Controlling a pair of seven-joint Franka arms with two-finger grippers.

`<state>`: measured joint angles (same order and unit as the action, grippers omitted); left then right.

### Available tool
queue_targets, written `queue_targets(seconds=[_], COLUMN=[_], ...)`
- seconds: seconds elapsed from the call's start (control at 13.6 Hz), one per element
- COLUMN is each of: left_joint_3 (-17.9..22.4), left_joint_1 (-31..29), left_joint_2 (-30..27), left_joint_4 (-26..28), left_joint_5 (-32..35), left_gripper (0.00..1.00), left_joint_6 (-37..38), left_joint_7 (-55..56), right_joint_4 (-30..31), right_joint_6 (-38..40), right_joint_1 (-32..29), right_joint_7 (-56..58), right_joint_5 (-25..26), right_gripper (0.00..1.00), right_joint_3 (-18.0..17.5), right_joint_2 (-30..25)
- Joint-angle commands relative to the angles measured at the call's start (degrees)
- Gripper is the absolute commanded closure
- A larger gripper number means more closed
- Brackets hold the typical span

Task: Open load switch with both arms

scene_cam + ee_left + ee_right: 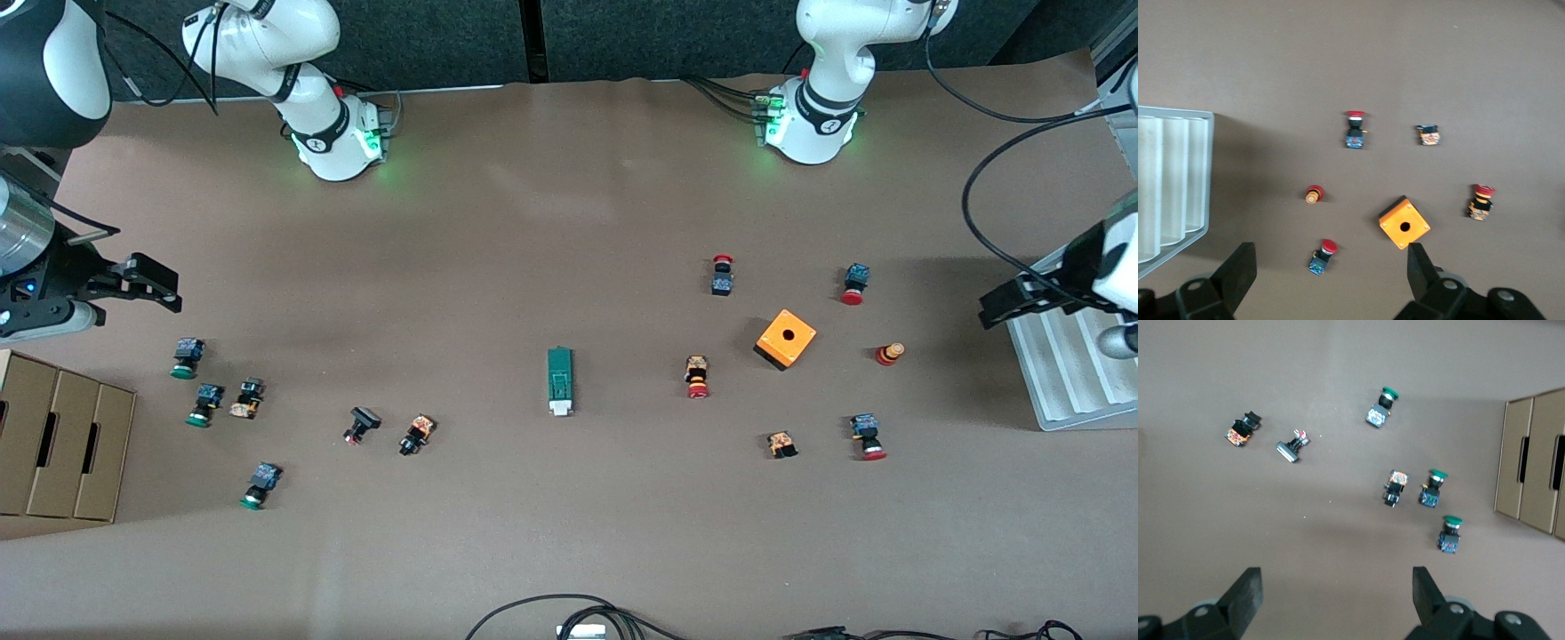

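Observation:
The load switch (560,380) is a narrow dark-green block lying flat near the middle of the table, its white end pointing toward the front camera. Neither wrist view shows it. My right gripper (158,284) hangs open over the right arm's end of the table, above the green-capped pushbuttons (187,357); in its wrist view the right gripper (1336,573) has only bare table between its fingers. My left gripper (994,309) hangs open over the left arm's end, beside the white tray. In the left wrist view the gripper (1331,248) holds nothing, and a red-capped pushbutton (1323,256) lies far below.
An orange cube (786,338) with a round hole sits among red-capped pushbuttons (697,376) toward the left arm's end. A ribbed white tray (1067,364) stands at that end. A cardboard box (62,440) stands at the right arm's end. Cables lie along the front edge.

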<state>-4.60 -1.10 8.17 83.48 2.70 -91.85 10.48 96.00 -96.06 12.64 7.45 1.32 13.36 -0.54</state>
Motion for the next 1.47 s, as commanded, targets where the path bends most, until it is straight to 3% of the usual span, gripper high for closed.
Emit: queue_targets(seconds=[0.0,0.15,0.44,0.88,1.1,1.4], left_joint_3=[-2.5,-4.0,-4.2,-4.3,-4.3,-4.2], left_joint_1=[2.4,4.9,13.9,19.0,21.0,26.4], left_joint_2=[0.3,1.7,3.8,4.9,5.7,6.0], left_joint_4=[-1.5,-1.0,-0.8,-1.6,-1.3,2.9], left_joint_5=[1.0,1.3,10.7,11.4,10.8,11.6], left_gripper=[0.0,0.0,0.0,0.0,0.0,0.0], left_joint_6=[3.0,4.3,4.4,2.1,-2.8,-12.0], left_joint_7=[0.4,0.5,0.6,0.6,3.2,16.4], right_joint_4=[-0.5,-0.5,-1.2,-0.9,-0.9,-0.9], right_joint_6=[1.3,1.0,0.9,3.3,3.7,3.8], right_joint_1=[-0.2,-0.3,-0.3,-0.3,0.1,2.6], right_joint_7=[-1.4,-1.1,-1.6,-0.7,-0.8,-0.8], right_joint_5=[-0.4,-0.4,-0.9,-1.1,-1.1,-2.5], right_gripper=[0.0,0.0,0.0,0.0,0.0,0.0], right_joint_3=[-0.1,0.0,0.0,0.0,-0.2,-0.6], right_joint_2=[0.2,0.2,0.4,0.3,0.9,1.8])
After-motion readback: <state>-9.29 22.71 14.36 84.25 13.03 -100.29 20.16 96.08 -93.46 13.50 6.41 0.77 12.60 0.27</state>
